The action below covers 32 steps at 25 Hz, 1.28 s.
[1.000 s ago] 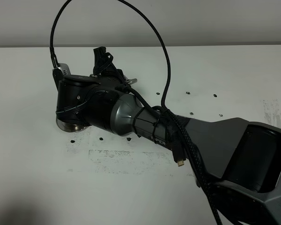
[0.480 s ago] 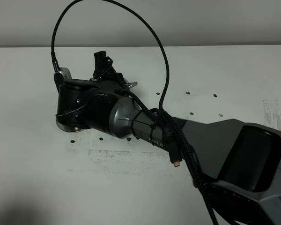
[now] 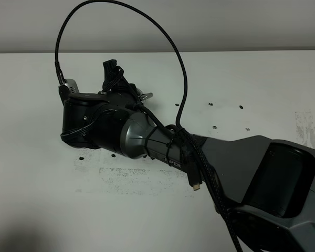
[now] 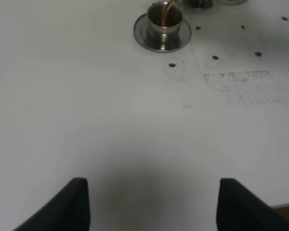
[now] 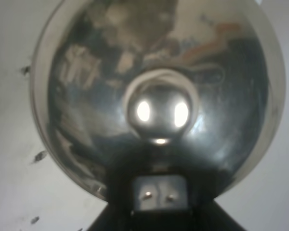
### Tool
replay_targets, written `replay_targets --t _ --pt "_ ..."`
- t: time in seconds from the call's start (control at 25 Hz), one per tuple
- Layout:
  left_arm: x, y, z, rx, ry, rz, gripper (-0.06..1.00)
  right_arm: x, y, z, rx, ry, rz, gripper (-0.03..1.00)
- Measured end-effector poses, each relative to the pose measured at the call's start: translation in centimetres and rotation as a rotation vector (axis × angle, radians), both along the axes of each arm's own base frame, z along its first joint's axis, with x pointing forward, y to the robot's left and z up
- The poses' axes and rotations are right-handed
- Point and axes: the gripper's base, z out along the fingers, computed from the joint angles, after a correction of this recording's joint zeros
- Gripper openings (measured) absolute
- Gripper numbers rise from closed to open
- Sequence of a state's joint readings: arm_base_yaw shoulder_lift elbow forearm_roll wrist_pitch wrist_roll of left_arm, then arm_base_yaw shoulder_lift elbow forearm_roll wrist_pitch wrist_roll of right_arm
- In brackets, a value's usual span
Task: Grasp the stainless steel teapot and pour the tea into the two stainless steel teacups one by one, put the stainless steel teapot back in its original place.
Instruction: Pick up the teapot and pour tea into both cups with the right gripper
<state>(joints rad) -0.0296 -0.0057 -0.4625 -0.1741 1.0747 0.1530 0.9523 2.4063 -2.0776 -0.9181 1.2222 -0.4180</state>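
The steel teapot [image 5: 159,72] fills the right wrist view, with its knobbed lid [image 5: 159,110] in the middle. My right gripper [image 5: 159,211] is shut on its handle. In the exterior high view my right arm [image 3: 110,126] reaches across to the left and hides the teapot; only a small steel part [image 3: 145,96] peeks out. In the left wrist view one teacup [image 4: 164,17] stands on its saucer [image 4: 147,38], and a thin brown stream [image 4: 170,5] falls into it. Another steel piece [image 4: 198,3] is cut off beside it. My left gripper [image 4: 154,207] is open and empty, far from the cup. The tray is hidden.
The white table [image 3: 252,79] has small dark specks [image 3: 214,127] and a scuffed patch [image 3: 126,176]. A black cable [image 3: 147,16] loops high above the right arm. The right arm's base [image 3: 283,194] fills the lower right corner.
My right wrist has dipped slightly. The steel rim that showed below the wrist is now hidden behind it.
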Motion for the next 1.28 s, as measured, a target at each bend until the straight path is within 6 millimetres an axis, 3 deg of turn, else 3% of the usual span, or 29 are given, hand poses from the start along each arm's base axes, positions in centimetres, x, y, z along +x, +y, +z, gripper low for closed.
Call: replay_targets --t 1.28 --pt "0.0 0.0 0.0 0.0 0.0 0.0 0.55 -0.33 0.33 -0.14 -0.062 -0.05 0.039 0.19"
